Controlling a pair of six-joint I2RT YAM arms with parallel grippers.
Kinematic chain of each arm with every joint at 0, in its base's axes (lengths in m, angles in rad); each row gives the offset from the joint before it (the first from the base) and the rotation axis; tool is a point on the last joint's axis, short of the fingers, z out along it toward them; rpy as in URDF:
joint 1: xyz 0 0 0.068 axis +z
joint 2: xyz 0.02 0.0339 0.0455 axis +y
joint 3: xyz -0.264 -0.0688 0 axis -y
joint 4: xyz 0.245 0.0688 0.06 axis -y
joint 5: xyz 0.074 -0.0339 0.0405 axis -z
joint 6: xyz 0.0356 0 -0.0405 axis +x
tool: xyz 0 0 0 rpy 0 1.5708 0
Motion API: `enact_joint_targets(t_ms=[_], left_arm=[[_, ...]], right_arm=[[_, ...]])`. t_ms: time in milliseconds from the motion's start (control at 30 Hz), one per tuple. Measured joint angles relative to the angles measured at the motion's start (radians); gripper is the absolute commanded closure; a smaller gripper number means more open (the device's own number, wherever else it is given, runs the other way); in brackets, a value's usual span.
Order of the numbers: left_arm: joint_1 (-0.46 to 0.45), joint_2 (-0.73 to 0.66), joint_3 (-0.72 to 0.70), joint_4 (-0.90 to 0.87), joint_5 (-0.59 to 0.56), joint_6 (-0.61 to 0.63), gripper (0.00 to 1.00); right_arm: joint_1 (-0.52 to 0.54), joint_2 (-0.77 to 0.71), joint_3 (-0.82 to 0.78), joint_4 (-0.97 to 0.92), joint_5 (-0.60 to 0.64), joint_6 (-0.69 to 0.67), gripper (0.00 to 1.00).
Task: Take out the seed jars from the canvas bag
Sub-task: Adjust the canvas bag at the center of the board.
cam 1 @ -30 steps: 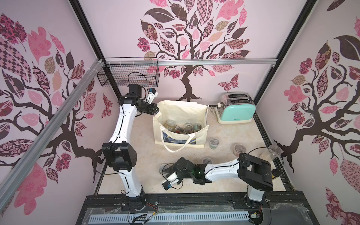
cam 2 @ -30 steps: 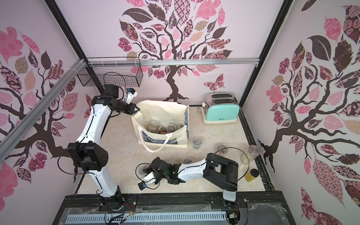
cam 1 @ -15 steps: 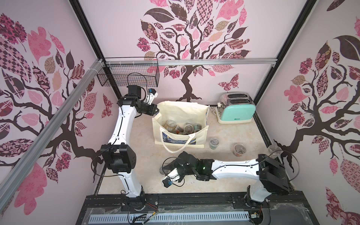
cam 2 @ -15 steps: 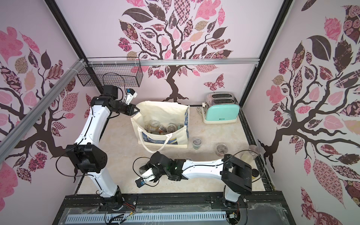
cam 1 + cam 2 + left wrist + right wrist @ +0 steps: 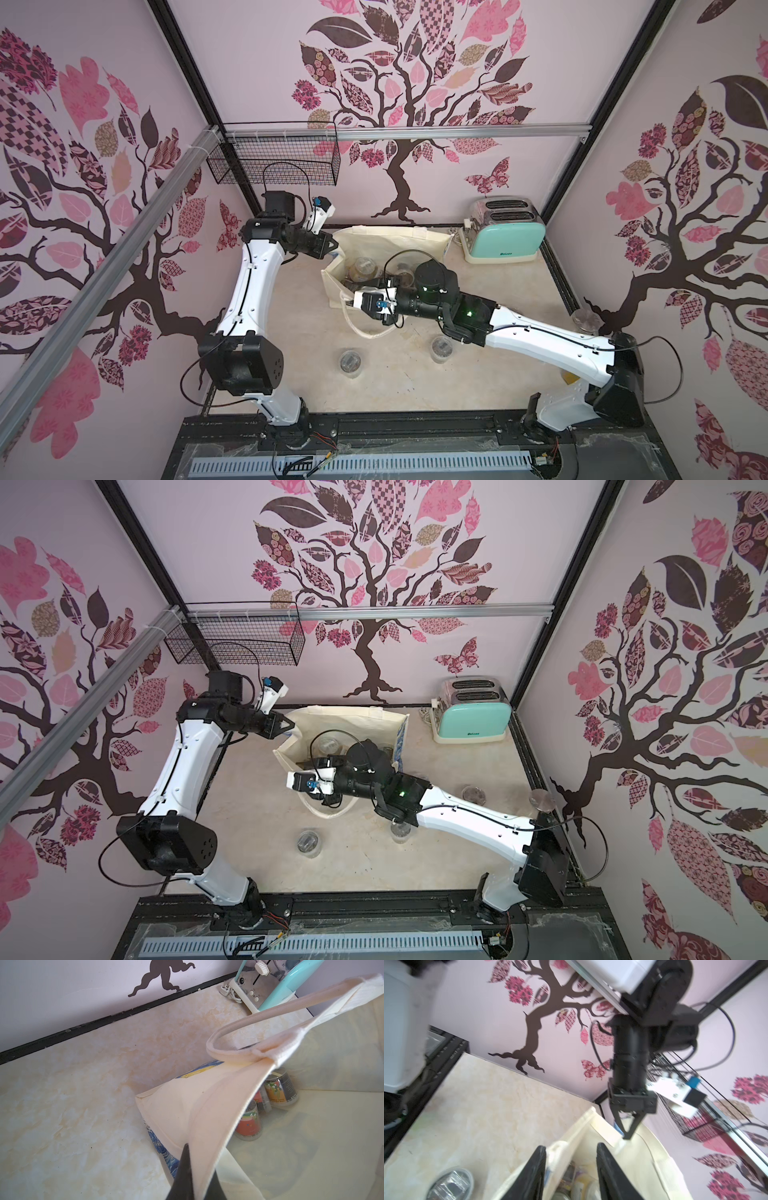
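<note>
Canvas bag [image 5: 395, 243] stands open near the far edge of the table [image 5: 299, 332], approx. mid-width, w/ a mint toaster [image 5: 505, 237] in the far right corner. Left pincer [image 5: 331, 244] is pressed together on the bag's rim at its far-left top corner. Cloth is pinched btw. the black fingers [image 5: 184, 1159] & the rim rises to a peak there. Right pincer [image 5: 571, 1159] is spread, gripping nothing. It hangs over the bag's near rim, one finger outside & one inside. Several seed jars [image 5: 280, 1091] sit on the bag's floor, incl. a red-orange one & a dark one. Outside the bag, two jars stand toward the table's near edge in both top views. Two more are near the right edge in a top view [image 5: 542, 800].
</note>
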Motion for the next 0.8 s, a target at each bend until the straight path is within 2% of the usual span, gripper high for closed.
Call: enact_joint_targets(t_ms=[300,533,800], left_arm=[[-0.001,-0.098,-0.083,-0.010,0.019,0.063,1.00],[-0.008,-0.122,-0.083,-0.055,0.028,0.134,1.00],[-0.010,-0.127,-0.063,-0.090,0.037,0.190,1.00]], right_arm=[[-0.080,0.105,0.146,-0.217,0.089,-0.047,0.50],[-0.097,0.170,0.142,-0.408,0.142,-0.112,0.47],[-0.092,0.171,0.053,-0.487,0.087,-0.113,0.44]])
